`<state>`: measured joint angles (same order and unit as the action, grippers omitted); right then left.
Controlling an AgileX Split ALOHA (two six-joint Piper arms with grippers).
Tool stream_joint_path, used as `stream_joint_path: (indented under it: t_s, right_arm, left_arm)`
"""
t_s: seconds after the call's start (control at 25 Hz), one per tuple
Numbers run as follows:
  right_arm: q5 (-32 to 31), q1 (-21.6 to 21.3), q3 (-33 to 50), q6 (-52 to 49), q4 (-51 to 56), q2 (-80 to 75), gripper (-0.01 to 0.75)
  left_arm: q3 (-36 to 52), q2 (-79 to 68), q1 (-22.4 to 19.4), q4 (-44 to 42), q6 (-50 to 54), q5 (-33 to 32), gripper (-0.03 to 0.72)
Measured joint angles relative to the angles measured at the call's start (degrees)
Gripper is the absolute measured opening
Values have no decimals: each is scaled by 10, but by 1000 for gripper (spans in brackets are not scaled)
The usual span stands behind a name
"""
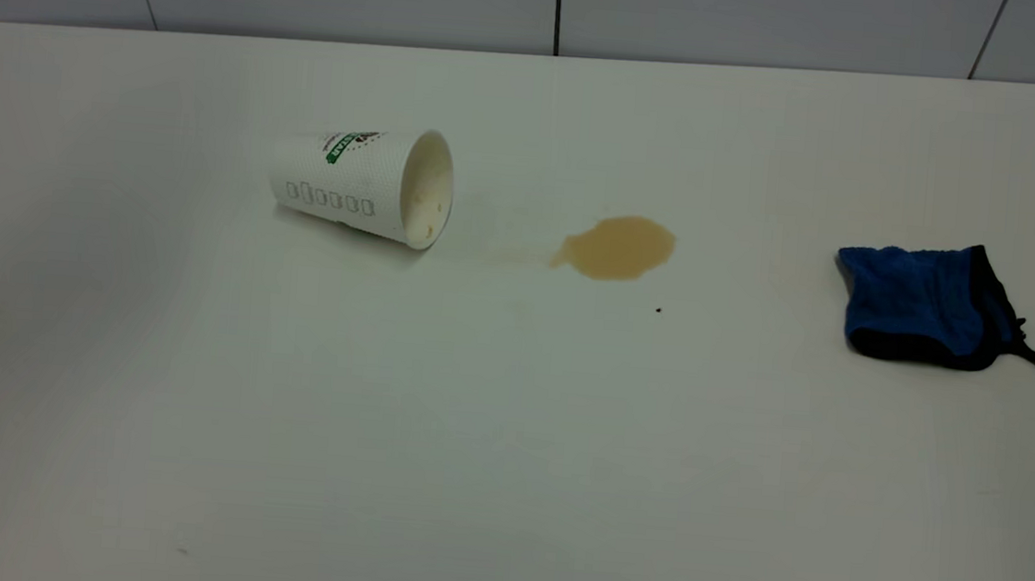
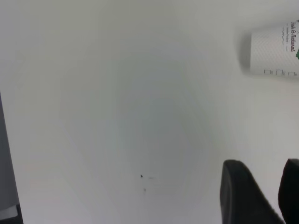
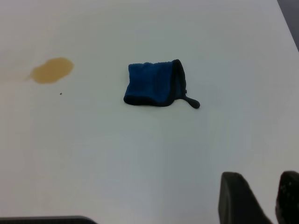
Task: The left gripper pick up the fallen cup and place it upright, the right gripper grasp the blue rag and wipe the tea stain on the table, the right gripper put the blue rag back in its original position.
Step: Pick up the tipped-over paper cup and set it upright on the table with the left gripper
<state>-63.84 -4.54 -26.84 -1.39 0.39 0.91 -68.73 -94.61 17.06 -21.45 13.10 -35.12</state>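
The cup (image 1: pixel 360 184) lies on its side on the table (image 1: pixel 506 437), left of centre, with its mouth toward the tea stain (image 1: pixel 621 247). The blue rag (image 1: pixel 927 304) lies flat at the right, its black loop tab pointing right. Neither gripper shows in the exterior view. In the left wrist view my left gripper (image 2: pixel 264 170) is open and empty above bare table, well apart from the cup (image 2: pixel 275 49). In the right wrist view my right gripper (image 3: pixel 261 179) is open and empty, some way from the blue rag (image 3: pixel 152 84) and the tea stain (image 3: pixel 51 70).
A faint wet streak runs between the cup's mouth and the stain. A tiny dark speck (image 1: pixel 658 310) lies just in front of the stain. A tiled wall rises behind the table's far edge (image 1: pixel 536 55). The table's right edge shows in the right wrist view (image 3: pixel 287 23).
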Motion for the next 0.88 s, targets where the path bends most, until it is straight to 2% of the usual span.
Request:
stream_joint_path:
  t_s: [0.16, 0.2, 0.24, 0.32, 0.48, 0.56, 0.76, 0.88]
  right_arm:
    - [0, 0, 0, 0, 0, 0, 239]
    - [0, 0, 0, 0, 0, 0, 239]
    - [0, 0, 0, 0, 0, 0, 239]
    - [0, 0, 0, 0, 0, 0, 239]
    - [0, 0, 0, 0, 0, 0, 239]
    - [0, 0, 0, 0, 0, 0, 239]
    - [0, 0, 0, 0, 0, 0, 239]
    - [0, 0, 0, 0, 0, 0, 239]
  left_arm:
    - [-57, -102, 63, -58, 98, -16, 241]
    - [-57, -102, 63, -58, 98, -16, 241]
    - [-81, -139, 94, -67, 163, -15, 241]
    - [-98, -174, 119, -89, 215, -4, 241]
    - [-141, -236, 160, -157, 259, 13, 241]
    - [-175, -275, 176, -180, 276, -14, 241]
    - [-286, -375, 212, -230, 296, -129, 241]
    - [-335, -424, 230, -241, 297, -158, 241]
